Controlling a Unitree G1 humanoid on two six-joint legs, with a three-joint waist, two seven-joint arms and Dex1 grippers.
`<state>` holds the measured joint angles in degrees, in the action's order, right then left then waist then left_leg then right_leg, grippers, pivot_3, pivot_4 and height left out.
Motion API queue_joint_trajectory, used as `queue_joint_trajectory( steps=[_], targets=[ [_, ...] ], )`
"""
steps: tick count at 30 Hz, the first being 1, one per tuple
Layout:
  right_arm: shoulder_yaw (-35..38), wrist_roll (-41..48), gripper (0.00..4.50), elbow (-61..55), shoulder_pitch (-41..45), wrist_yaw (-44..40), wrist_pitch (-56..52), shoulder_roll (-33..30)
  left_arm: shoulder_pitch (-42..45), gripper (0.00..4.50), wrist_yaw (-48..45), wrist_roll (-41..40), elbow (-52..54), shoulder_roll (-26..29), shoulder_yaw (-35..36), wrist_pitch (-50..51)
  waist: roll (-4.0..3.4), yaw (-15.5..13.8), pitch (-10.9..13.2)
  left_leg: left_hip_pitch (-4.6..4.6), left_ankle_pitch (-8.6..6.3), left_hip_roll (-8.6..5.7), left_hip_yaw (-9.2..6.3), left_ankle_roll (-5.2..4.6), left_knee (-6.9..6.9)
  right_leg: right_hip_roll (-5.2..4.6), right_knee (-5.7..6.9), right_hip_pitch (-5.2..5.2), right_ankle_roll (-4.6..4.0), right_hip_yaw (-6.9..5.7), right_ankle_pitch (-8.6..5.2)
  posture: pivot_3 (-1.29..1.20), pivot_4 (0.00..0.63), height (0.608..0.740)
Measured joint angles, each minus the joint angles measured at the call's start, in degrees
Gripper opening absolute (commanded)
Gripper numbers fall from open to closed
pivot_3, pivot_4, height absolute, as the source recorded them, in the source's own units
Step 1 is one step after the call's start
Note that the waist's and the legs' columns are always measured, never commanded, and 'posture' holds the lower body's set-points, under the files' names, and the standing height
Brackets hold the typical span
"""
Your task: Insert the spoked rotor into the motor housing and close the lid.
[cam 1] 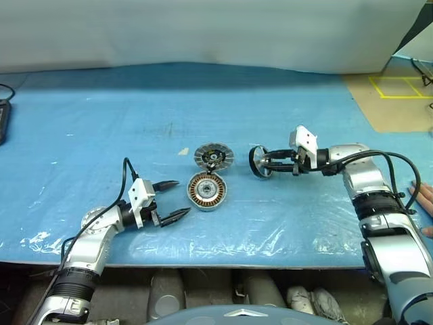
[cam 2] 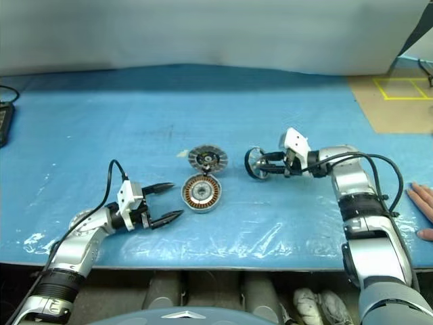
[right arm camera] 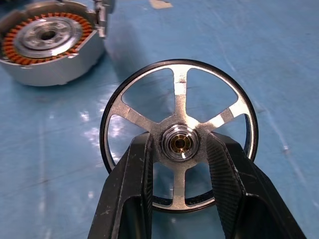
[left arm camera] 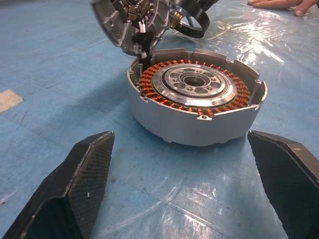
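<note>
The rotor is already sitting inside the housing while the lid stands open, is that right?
Not quite. The rotor is not in the housing; the right gripper holds it by the hub, apart from the housing, as the right wrist view shows. The lid does stand open.

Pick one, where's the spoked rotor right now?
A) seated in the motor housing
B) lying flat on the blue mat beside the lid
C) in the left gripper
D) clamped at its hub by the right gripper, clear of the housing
D. The right gripper has its two black fingers shut on the hub of the spoked rotor, while the motor housing sits apart with its windings uncovered.
</note>
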<state>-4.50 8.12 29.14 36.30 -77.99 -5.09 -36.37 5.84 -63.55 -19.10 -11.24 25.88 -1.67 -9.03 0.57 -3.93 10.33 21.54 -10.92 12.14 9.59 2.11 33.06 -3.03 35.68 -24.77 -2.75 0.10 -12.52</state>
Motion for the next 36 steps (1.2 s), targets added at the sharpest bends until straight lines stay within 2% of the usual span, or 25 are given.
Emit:
queue_joint_trajectory(
  steps=[6, 12, 18, 28, 36],
  targets=[
    [-0.2, 8.5, 1.28, -14.4, -4.6, -3.7, -11.9, -0.4, 0.5, 4.50, -0.7, -0.1, -0.1, -0.2, 0.0, 0.0, 0.00, 0.0, 0.0, -0.10, -0.10, 0.12, 0.02, 0.17, 0.02, 0.03, 0.03, 0.05, 0.00, 0.03, 0.00, 0.00, 0.150, 0.740],
    [-3.1, 13.3, 1.28, -23.0, -6.0, -3.1, -19.6, 3.3, 0.5, 4.50, -1.0, -0.1, -0.1, -0.6, -0.1, 0.1, 0.00, -0.1, 0.0, -0.11, -0.10, 0.22, 0.04, 0.19, 0.02, 0.02, -0.01, 0.09, 0.01, 0.03, 0.00, 0.00, 0.150, 0.740],
    [-5.5, 13.6, 1.28, -23.2, -5.7, -2.0, -21.1, 5.9, 0.5, 4.50, -1.0, 0.0, -0.1, -0.8, -0.1, 0.1, 0.00, -0.1, 0.0, -0.09, -0.10, 0.20, 0.04, 0.21, 0.01, 0.01, -0.03, 0.08, 0.01, 0.02, 0.00, 0.00, 0.150, 0.740],
    [-7.9, 9.8, 1.28, -15.2, -2.9, -0.8, -14.9, 8.7, 0.2, 4.50, -0.9, 0.1, 0.0, -1.0, -0.1, 0.1, 0.00, 0.0, 0.0, -0.07, -0.06, 0.10, 0.04, 0.29, 0.02, 0.01, -0.02, 0.08, 0.01, 0.02, 0.00, 0.00, 0.150, 0.740],
    [-8.3, 9.0, 1.28, -14.0, -0.6, -1.2, -13.6, 9.8, -0.1, 4.50, -0.2, 0.1, 0.0, -1.1, -0.1, 0.1, 0.00, 0.0, 0.0, -0.09, -0.06, 0.11, 0.04, 0.27, 0.02, 0.01, 0.02, 0.08, 0.01, 0.02, 0.00, 0.00, 0.150, 0.740]
  ],
)
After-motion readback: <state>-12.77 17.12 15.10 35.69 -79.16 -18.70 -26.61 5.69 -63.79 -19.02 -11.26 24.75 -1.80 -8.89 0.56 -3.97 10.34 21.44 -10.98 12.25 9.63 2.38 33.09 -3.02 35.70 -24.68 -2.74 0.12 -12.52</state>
